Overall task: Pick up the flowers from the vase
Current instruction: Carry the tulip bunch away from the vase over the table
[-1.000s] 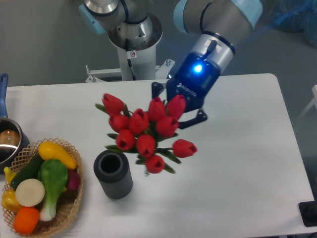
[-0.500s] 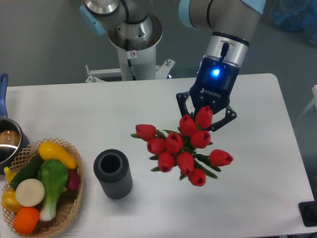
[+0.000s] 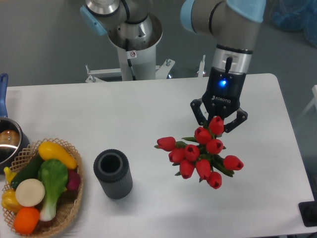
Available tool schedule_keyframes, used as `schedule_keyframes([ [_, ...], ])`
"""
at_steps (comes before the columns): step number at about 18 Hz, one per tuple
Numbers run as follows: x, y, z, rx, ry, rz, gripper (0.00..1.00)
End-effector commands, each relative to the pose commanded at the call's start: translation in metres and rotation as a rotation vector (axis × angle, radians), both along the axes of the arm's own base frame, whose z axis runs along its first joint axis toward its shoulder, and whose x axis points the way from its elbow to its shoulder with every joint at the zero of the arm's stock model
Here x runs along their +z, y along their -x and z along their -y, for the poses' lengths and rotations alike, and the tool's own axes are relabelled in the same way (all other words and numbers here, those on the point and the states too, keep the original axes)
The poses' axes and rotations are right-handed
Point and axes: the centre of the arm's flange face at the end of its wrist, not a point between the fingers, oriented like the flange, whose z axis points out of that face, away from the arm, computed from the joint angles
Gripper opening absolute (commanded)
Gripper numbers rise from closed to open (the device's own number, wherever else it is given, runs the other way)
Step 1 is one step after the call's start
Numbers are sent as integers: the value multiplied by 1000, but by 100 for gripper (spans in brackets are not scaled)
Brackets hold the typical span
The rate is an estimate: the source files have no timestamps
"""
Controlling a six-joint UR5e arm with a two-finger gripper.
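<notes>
Overhead, gripper (image 3: 218, 124) clasps glossy flowers (image 3: 200, 156) beside ribbed cylindrical vase (image 3: 113, 174).

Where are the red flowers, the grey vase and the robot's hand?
flowers (image 3: 199, 158): fixed camera view, on a red bud in the middle of the bunch.
vase (image 3: 115, 183): fixed camera view, on its ribbed grey side.
hand (image 3: 218, 120): fixed camera view, between its two fingertips.

A robotics lab: a pedestal-mounted arm (image 3: 133, 29) at a white table (image 3: 74, 109), grey floor behind.
</notes>
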Motion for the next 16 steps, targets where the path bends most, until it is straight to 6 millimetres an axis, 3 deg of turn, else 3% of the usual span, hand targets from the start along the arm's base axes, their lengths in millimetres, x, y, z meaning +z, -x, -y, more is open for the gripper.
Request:
schedule_keyframes([
  [8, -12, 1, 14, 53, 235, 20, 0],
  [11, -12, 1, 17, -7, 344, 12, 0],
  [16, -9, 10, 17, -22, 386, 12, 0],
])
